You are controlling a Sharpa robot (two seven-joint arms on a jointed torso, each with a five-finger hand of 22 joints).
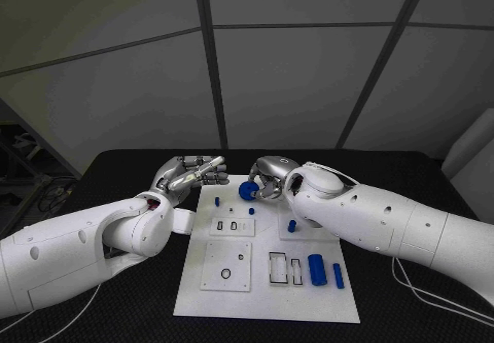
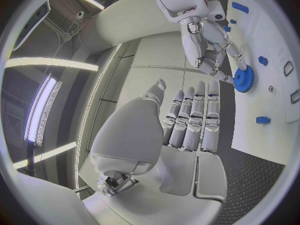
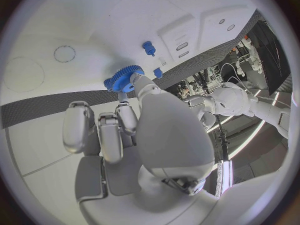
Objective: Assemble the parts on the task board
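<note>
1. We see the right hand (image 1: 270, 175) holding a blue gear (image 1: 249, 190) in its fingertips above the far end of the white task board (image 1: 206, 304).
2. The left hand (image 1: 188, 174) hovers at the board's far left corner, holding nothing, with its fingers straight and close together.
3. Near the gear, two small blue pegs (image 1: 217, 201) stand on the board, and another blue part (image 1: 291, 226) stands just beside the right forearm.
4. Two blue cylinders (image 1: 317, 270) lie side by side at the board's right edge, beside rectangular slots (image 1: 278, 266).
5. The board rests on the black tabletop (image 1: 123, 304).
</note>
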